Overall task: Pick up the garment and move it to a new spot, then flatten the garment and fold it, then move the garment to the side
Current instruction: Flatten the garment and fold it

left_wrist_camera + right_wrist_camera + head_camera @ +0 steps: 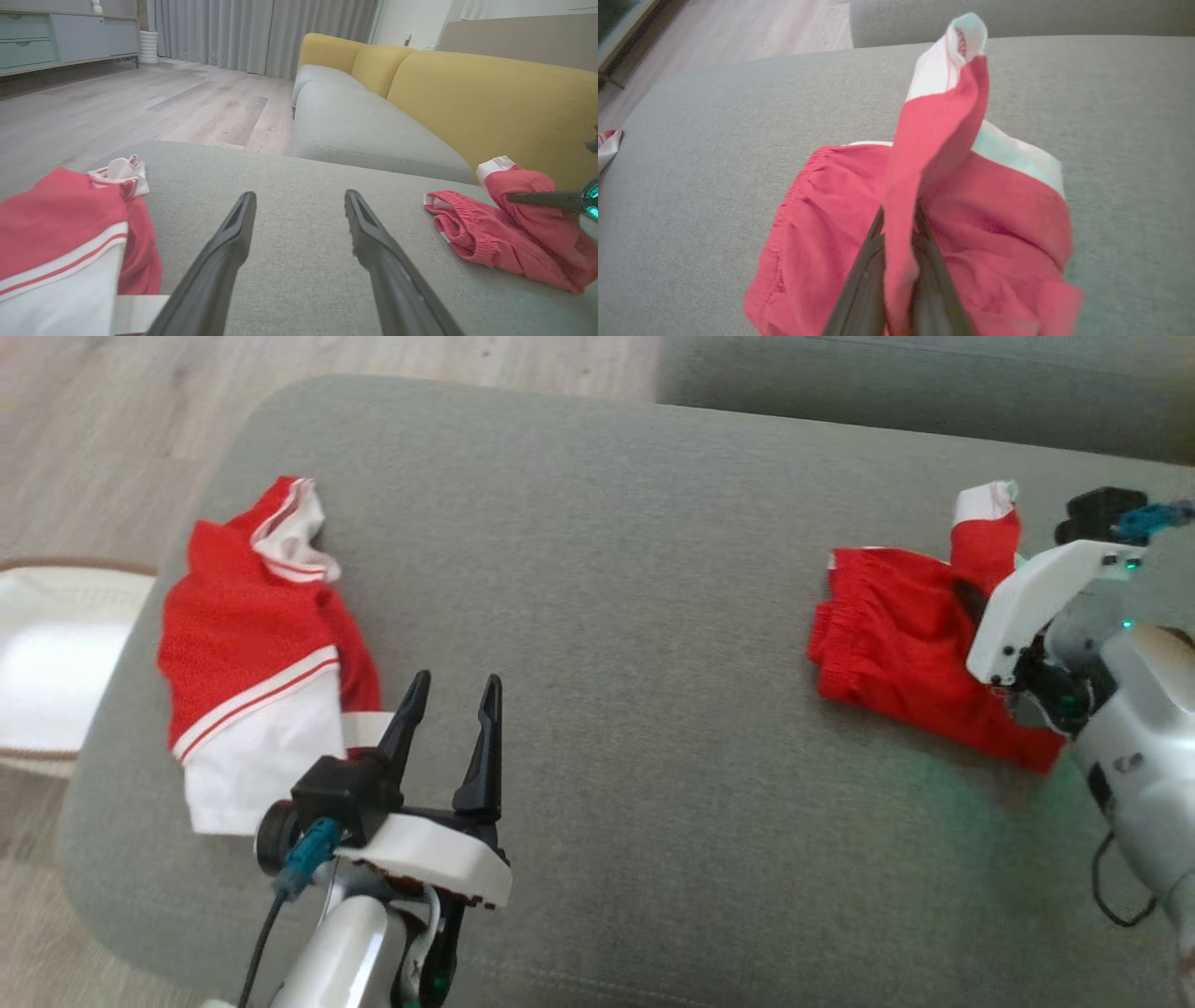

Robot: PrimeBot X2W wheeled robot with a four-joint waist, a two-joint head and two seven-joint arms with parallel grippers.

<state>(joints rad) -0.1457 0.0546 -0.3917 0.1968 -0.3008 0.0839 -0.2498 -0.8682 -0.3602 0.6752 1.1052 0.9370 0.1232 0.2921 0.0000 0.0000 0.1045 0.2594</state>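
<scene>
Right wrist view gave the close look: the right gripper had its two dark fingers pressed together on a ridge of the red shorts. That pinched fold stood up above the pile, and its white hem band flopped over at the top. The rest of the garment lay bunched on the grey cushion. In the head view it sat close to the cushion's right edge, with the gathered elastic waistband turned toward the middle.

Over by the left edge sat a crumpled red-and-white jersey, mesh-like in weave and striped where red met white. The left gripper hovered just beside it above bare upholstery, fingers spread wide and holding nothing.

As for handling, the shorts looked thin, light and limp, the kind of cloth that drapes and keeps no shape of its own. A single pinch like this one would likely lift them as a hanging bundle rather than a flat sheet. The waistband seemed the thickest and firmest place to take hold, and its two ends the likely grips for spreading the fabric flat. The cushion's coarse weave might drag on the cloth, and its soft top might give under the fingers.
</scene>
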